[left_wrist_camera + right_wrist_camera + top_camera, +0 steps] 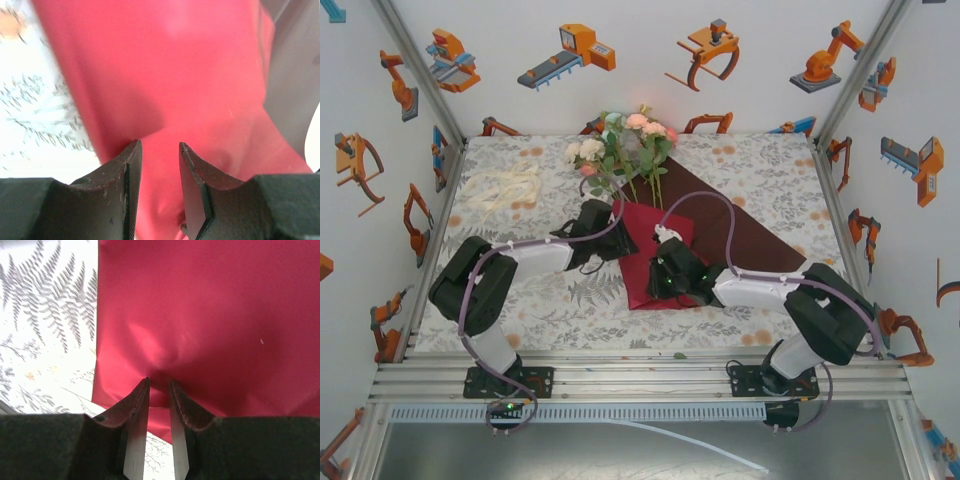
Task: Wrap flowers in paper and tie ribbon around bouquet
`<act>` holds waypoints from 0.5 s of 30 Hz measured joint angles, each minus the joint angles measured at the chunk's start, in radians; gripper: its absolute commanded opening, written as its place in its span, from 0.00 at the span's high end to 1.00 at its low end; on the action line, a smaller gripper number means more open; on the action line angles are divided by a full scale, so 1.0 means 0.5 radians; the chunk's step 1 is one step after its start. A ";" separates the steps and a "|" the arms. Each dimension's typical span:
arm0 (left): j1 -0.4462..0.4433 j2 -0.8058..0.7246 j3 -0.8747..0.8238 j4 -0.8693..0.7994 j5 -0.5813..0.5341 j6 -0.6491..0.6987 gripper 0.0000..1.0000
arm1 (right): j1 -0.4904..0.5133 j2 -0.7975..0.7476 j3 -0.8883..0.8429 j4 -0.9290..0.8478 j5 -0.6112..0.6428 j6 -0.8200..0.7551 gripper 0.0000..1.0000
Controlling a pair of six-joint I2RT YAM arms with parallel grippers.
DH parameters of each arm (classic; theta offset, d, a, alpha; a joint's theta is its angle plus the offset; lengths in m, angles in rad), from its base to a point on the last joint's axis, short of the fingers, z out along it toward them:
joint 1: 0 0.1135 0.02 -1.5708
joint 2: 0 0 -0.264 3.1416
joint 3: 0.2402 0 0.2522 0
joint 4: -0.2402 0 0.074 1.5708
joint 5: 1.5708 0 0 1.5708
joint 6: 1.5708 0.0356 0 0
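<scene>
One paper (pixel 655 255), two grippers at it.
Left gripper (pixel 159 150) is open over it and right gripper (pixel 159 385) is seemingly clamping its folds; overhead, one ribbon (pixel 502 187) lying left of both.

The paper (pixel 655 262) hides the lower stems of the flowers (pixel 625 140); the ribbon (pixel 503 187) is too small to trace.

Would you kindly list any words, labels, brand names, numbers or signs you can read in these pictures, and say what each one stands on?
There is no readable text.
The paper is plain red, without print.
The tablecloth carries fern and flower patterns, no lettering.
The walls show orange and grey robot drawings, no words.
The fingers bear no marking.
</scene>
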 measured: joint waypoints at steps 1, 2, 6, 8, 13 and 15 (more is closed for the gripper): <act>0.034 0.032 0.034 0.009 0.008 0.007 0.62 | 0.001 0.007 -0.027 0.017 -0.029 0.002 0.74; 0.075 0.076 0.076 0.020 0.014 0.014 0.63 | 0.001 0.013 -0.045 0.042 -0.053 0.008 0.74; 0.227 0.287 0.262 0.042 0.047 0.053 0.64 | -0.005 0.041 -0.053 0.116 -0.142 0.037 0.74; 0.290 0.390 0.360 0.043 0.062 0.076 0.65 | -0.005 0.056 -0.053 0.149 -0.179 0.047 0.73; 0.414 0.556 0.571 0.034 0.109 0.124 0.66 | -0.005 0.075 -0.056 0.186 -0.237 0.076 0.73; 0.462 0.566 0.623 0.023 0.130 0.141 0.66 | -0.005 0.075 -0.056 0.185 -0.253 0.084 0.73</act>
